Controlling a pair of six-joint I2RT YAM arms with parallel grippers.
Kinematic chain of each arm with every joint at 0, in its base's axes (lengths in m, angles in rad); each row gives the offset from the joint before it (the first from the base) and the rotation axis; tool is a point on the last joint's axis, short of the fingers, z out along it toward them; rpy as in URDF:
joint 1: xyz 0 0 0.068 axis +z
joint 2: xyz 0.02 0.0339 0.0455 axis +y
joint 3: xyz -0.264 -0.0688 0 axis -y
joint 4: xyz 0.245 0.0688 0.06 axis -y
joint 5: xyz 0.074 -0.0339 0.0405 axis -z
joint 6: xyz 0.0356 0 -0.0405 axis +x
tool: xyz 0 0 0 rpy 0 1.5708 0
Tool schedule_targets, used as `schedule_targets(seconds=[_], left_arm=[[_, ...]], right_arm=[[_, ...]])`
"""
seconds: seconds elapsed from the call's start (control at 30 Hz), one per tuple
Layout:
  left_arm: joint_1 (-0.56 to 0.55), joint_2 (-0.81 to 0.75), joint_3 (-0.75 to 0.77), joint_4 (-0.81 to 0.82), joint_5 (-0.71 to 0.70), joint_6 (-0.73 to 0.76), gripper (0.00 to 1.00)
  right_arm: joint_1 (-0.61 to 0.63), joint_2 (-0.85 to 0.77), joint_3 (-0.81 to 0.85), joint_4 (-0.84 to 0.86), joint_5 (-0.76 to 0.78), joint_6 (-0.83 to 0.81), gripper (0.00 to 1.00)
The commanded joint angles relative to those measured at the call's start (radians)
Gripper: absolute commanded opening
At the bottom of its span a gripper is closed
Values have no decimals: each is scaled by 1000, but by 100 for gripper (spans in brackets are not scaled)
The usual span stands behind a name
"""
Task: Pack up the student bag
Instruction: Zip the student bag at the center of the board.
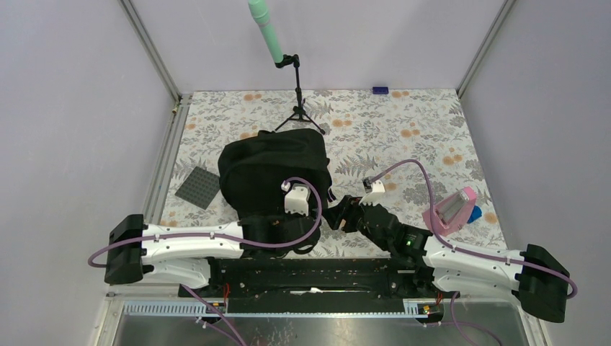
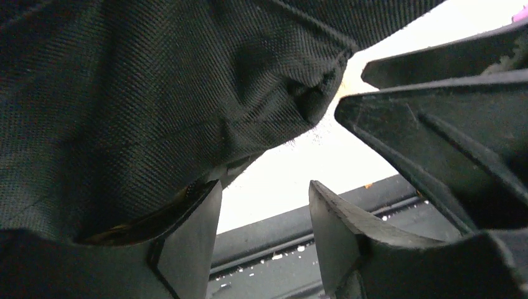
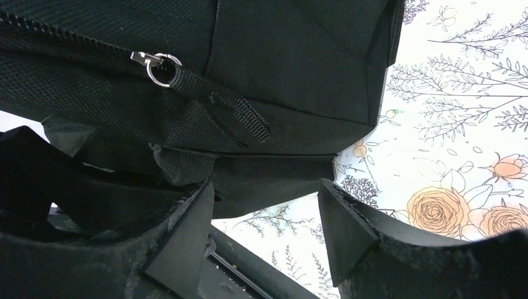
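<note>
Left gripper [image 2: 264,187] fingers spread, nothing between, black fabric against 1 finger; right gripper [image 3: 264,187] also spread and empty, just below the zipper pull [image 3: 155,64]. Both sit at the near side of the student bag [image 1: 270,169], centre-left on the table [image 1: 432,130]. Risk: closing pinches loose fabric or strap instead of the pull, dragging the bag

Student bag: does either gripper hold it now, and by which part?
Nothing is held. The left gripper and the right gripper are both open beside the student bag, with no fabric between their fingers.
</note>
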Motion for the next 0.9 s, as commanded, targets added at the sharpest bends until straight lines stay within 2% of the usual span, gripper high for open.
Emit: schedule_targets(seconds=[0.0, 0.23, 0.5, 0.7, 0.87], left_arm=[[-3, 23, 3, 50, -141, -18, 56], [-3, 104, 33, 35, -234, -28, 46], [-3, 143, 57, 26, -322, -33, 26], [-3, 125, 42, 9, -355, -22, 0], [-3, 58, -10, 57, -339, 25, 0]], right_arm=[[-5, 1, 45, 50, -11, 11, 68], [-5, 11, 46, 60, -24, 15, 67], [-5, 29, 41, 91, -61, 11, 65], [-1, 44, 29, 200, -133, -26, 60], [31, 60, 38, 263, -95, -89, 61]])
